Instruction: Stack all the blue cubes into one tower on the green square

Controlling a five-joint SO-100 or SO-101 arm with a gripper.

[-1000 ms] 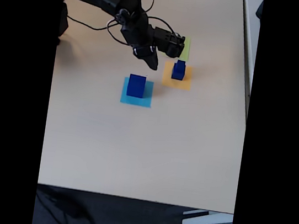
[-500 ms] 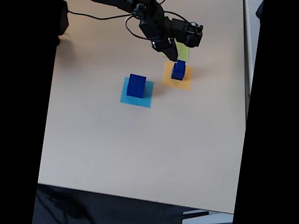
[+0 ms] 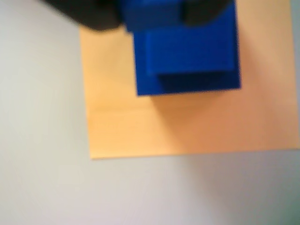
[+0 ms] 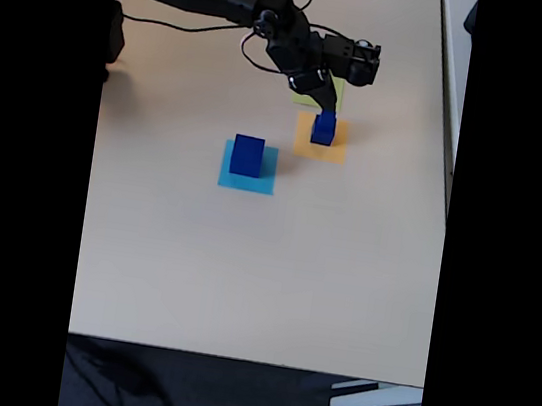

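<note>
Tool (image 4: 322,104) poised over small stacked blue cubes (image 4: 324,128) on orange square (image 4: 320,140). Grip state impossible to tell. Largest cube (image 4: 247,155) apart on light blue square (image 4: 248,174).

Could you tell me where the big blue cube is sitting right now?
In the fixed view the big blue cube sits on the light blue square, left of and nearer the camera than the orange square.

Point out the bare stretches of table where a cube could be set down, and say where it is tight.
The widest bare stretch of the table runs from the light blue square down to the near edge. The left side beside the big cube is also free. It is crowded at the top right: the gripper hangs over the cube stack on the orange square, covering much of the green square.
</note>
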